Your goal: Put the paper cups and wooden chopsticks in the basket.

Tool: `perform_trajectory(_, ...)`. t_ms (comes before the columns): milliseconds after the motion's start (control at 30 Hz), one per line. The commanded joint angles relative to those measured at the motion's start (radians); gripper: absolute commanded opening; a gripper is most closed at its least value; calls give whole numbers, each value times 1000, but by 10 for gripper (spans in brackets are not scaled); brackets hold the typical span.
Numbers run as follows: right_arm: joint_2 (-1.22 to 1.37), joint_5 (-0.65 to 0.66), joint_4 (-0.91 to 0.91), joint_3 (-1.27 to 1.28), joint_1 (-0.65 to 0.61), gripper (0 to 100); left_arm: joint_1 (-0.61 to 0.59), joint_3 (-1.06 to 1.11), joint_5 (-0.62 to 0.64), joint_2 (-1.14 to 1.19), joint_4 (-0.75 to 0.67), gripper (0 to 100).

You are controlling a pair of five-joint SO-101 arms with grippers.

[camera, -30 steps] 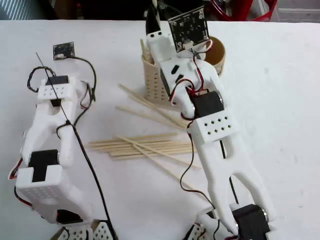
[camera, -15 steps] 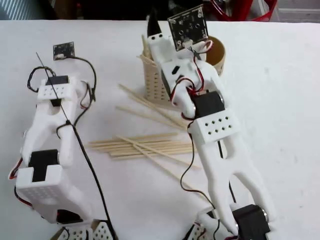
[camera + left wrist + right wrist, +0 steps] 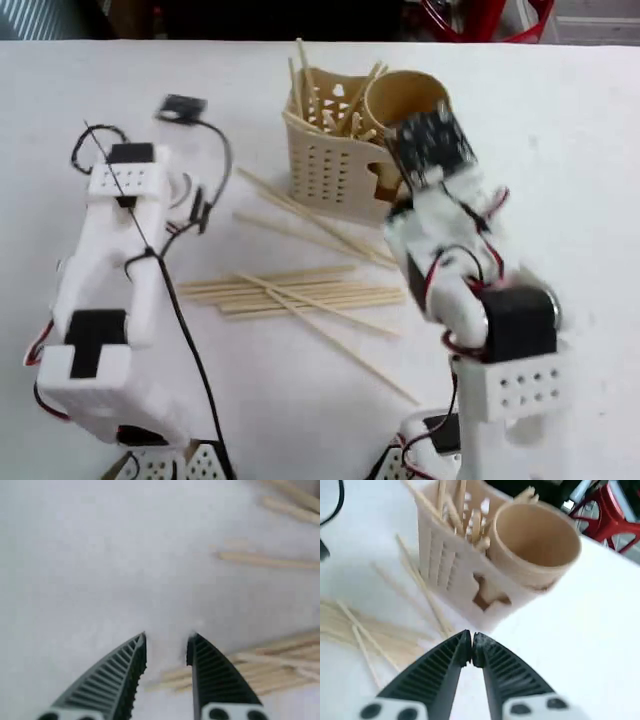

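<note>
The job is part done. One paper cup (image 3: 405, 100) sits inside the basket (image 3: 330, 170), at the basket's end farther from the loose sticks, and a handful of standing chopsticks (image 3: 320, 95) pokes up out of the basket beside the cup. I can make out no other cup on the desk (image 3: 560, 150).

What is left is most of the wood. A bundle of loose chopsticks (image 3: 300, 292) lies flat on the desk, near the basket but apart from it, and a few slanted chopsticks (image 3: 300, 212) lie closer, their far ends just beside the basket's wall.

My left gripper (image 3: 166, 641) is on the far side of the bundle from the basket, low over the desk. Its jaws stand a narrow gap apart with nothing between them, and the bundle's ends lie just past the tips.

My right gripper (image 3: 471, 644) is pressed closed — tips touching, nothing in them — and points at the basket's near wall from a little way off, above the desk.

I judge the next pick has to come from the bundle.
</note>
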Motion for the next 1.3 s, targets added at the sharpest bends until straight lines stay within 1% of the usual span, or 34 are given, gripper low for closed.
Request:
perform_trajectory(0, -140, 127, 62, 198, 137, 17, 134, -3, -201, -162, 118, 147)
perform_trajectory(133, -260, 252, -38, 500, 303, 17, 268, 100, -413, -326, 199, 150)
perform_trajectory(200, -291, 302, -70, 626, 348, 17, 331, 167, -496, -395, 209, 151)
perform_trajectory(267, -298, 348, -84, 729, 367, 17, 372, 245, -574, -437, 187, 159)
perform_trajectory(367, -298, 377, -137, 829, 409, 17, 387, 344, -658, -444, 97, 229)
perform_trajectory(433, -302, 374, -174, 865, 449, 17, 392, 416, -692, -446, -6, 261)
perform_trajectory(500, -298, 374, -191, 899, 476, 17, 400, 479, -721, -446, -107, 264)
perform_trajectory(600, -297, 373, -245, 957, 530, 17, 447, 566, -776, -444, -206, 268)
perform_trajectory(733, -300, 373, -334, 1069, 542, 17, 513, 634, -773, -444, -324, 268)
perform_trajectory(867, -306, 373, -414, 1157, 550, 17, 522, 640, -773, -443, -382, 268)
perform_trajectory(933, -306, 373, -420, 1163, 552, 17, 524, 632, -773, -443, -390, 268)
perform_trajectory(1067, -306, 373, -423, 1163, 576, 17, 576, 623, -773, -441, -396, 268)
perform_trajectory(1133, -306, 373, -423, 1163, 587, 17, 598, 626, -772, -429, -439, 268)
perform_trajectory(1267, -306, 373, -423, 1165, 587, 17, 598, 577, -750, -295, -505, 268)
